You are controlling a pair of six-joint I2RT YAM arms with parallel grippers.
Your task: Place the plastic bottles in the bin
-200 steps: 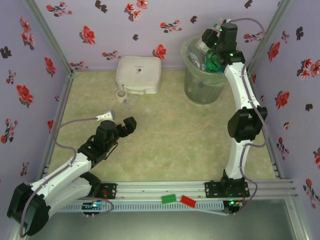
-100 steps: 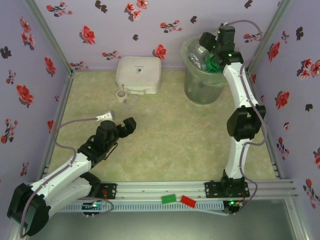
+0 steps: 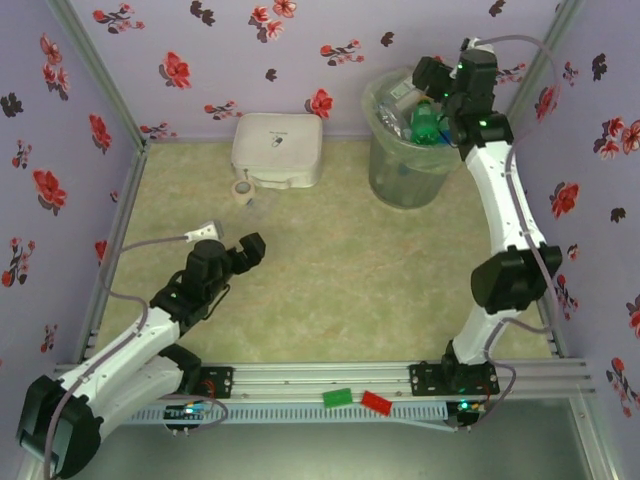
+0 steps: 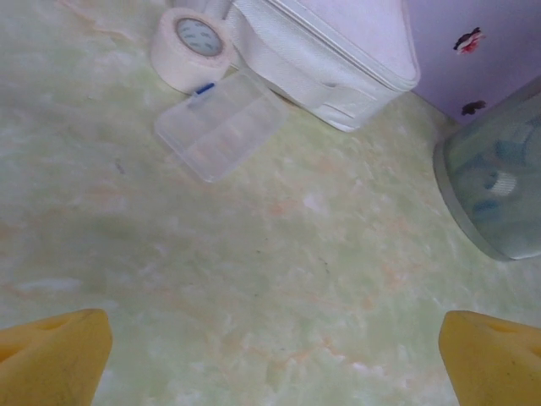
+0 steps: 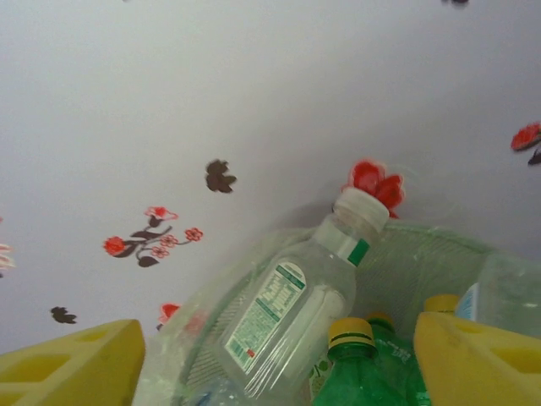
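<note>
Right wrist, clear bottle (image 5: 287, 321) slanting in bin (image 5: 418, 254), cap upper-right, right fingers (image 5: 68, 368) parted, left fingers (image 4: 51, 359) parted

The top camera looks down from above and behind my bases over the whole table (image 3: 350, 260). My left wrist camera rides low, facing forward past my left gripper (image 4: 270, 364) toward the white box (image 4: 338, 59) and the bin (image 4: 499, 203). My right wrist camera sits close at that bin's rim, facing the wall (image 5: 254, 85). All three share the bin.
</note>
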